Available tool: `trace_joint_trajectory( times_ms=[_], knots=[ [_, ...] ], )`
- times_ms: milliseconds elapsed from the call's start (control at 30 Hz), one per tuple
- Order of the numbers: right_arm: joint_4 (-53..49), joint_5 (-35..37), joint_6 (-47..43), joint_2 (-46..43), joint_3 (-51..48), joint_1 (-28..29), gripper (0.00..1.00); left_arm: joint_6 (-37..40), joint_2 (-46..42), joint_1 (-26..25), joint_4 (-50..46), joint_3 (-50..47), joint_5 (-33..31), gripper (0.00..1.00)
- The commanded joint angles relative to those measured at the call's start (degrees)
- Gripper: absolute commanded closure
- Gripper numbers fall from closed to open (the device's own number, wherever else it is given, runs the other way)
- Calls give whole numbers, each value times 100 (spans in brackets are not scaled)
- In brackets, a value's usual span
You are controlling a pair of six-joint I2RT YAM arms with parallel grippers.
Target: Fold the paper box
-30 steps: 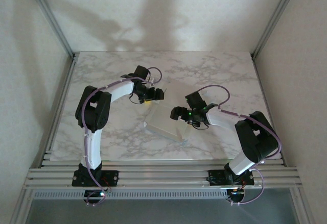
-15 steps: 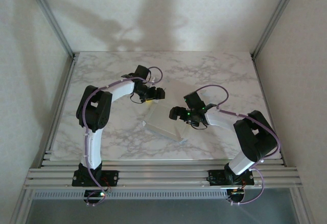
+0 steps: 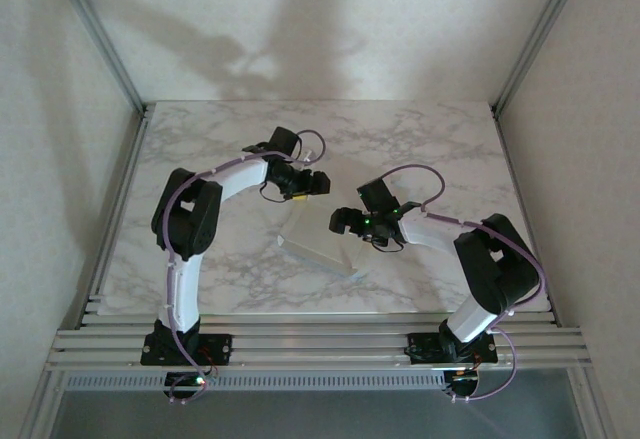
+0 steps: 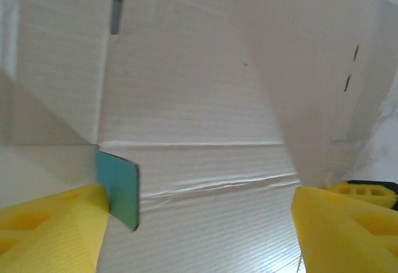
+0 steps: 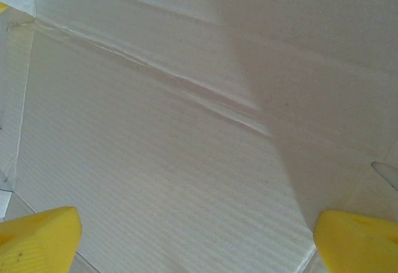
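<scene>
Thin white card is what the paper box (image 3: 318, 244) is made of. It is seen near the middle of the marble table (image 3: 430, 144), a little toward the near edge, and it is only partly folded, with creased panels. It lies between the two grippers.

The left gripper (image 3: 312, 184) is placed at the far corner of the box. Its yellow fingers are spread apart and nothing is pinched between them. In the left wrist view a small turquoise tab (image 4: 118, 189) is seen just beside one pad (image 4: 53, 229), probably touching it.

The right gripper (image 3: 345, 222) is held at the right side of the box with its fingers spread wide, and the white face is seen close in front of them.

Several things could go wrong. The light card may be pushed across the smooth marble if it is pressed from one side only. A panel may be bent away from its crease if the fingers are closed in the wrong place. The tab may be caught by the pad and crumpled.
</scene>
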Motion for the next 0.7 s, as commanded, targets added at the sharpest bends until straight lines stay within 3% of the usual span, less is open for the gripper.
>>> trace_joint_trajectory(
  times_ms=[0,667],
  knots=[
    [-425,70,-12,451,-217,101,1,58,-183,-103,-7,169,194,24],
    [-478,153,-78,519,-198,158,1,-253,247,-222,205,96,21,25]
  ],
)
